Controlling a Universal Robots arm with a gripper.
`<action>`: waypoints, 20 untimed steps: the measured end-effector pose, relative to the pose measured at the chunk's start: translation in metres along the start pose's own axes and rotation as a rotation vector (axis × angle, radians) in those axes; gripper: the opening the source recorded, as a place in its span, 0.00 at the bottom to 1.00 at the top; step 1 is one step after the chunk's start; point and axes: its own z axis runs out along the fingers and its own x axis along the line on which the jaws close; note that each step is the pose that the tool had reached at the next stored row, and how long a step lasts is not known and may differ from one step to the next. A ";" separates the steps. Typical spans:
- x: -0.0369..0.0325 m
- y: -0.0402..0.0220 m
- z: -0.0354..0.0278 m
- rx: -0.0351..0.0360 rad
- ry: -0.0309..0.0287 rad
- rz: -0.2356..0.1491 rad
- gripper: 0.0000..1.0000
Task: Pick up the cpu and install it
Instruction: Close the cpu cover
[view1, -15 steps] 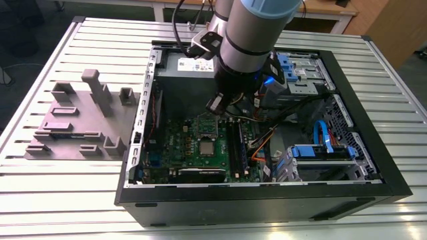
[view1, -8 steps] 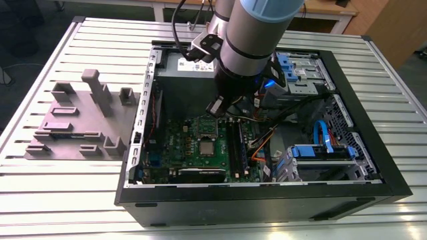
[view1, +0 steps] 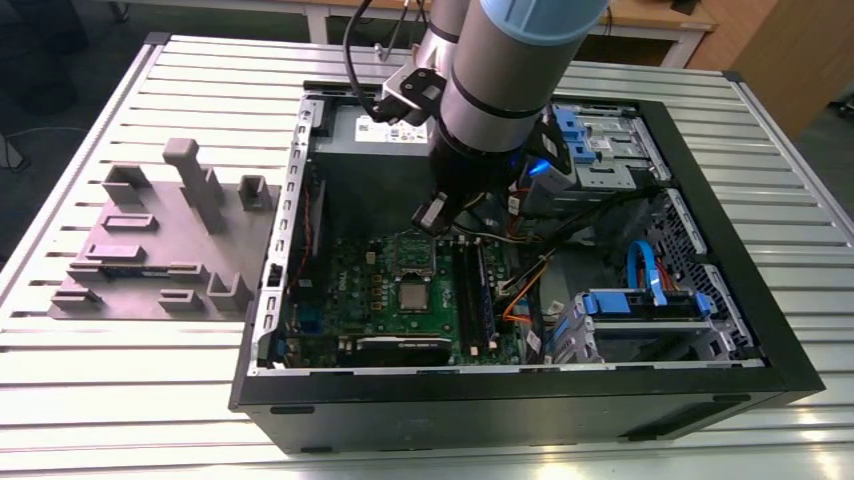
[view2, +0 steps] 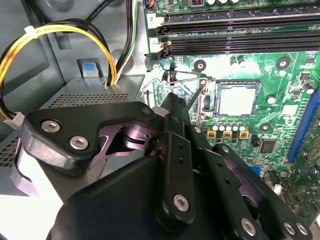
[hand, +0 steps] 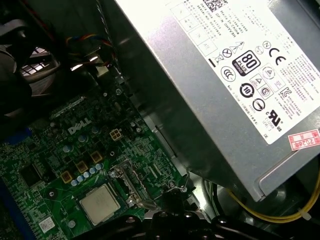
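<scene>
Black end effector (view2: 172, 107) hung just above the motherboard (view2: 280, 85), fully shut on nothing. Near it, the cpu (view2: 238, 99) sat square in its socket; thin, light, stiff and fragile, best taken by its edges.

You are looking at a robotics lab or test workshop, not a home or office. The worktop (view1: 120, 380) is built of ribbed aluminium profile slats, the kind used for machine bases. On it lies an open desktop computer case (view1: 534, 400) on its side, its green motherboard (view1: 387, 300), cabling and drive bays exposed. Beside it, toward the exterior view's left, sits a grey printed fixture block (view1: 154, 250) with upright slots and holders. A large industrial robot arm (view1: 514, 70) reaches down into the case. Wooden furniture (view1: 667, 25) stands behind the worktop.
</scene>
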 end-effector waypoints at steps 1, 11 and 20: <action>0.0000 0.0000 0.0000 0.0000 0.0000 0.000 0.10; 0.0053 -0.0036 -0.0010 0.0000 0.0001 0.000 0.10; 0.0070 -0.0048 -0.0013 0.0001 0.0001 0.000 0.10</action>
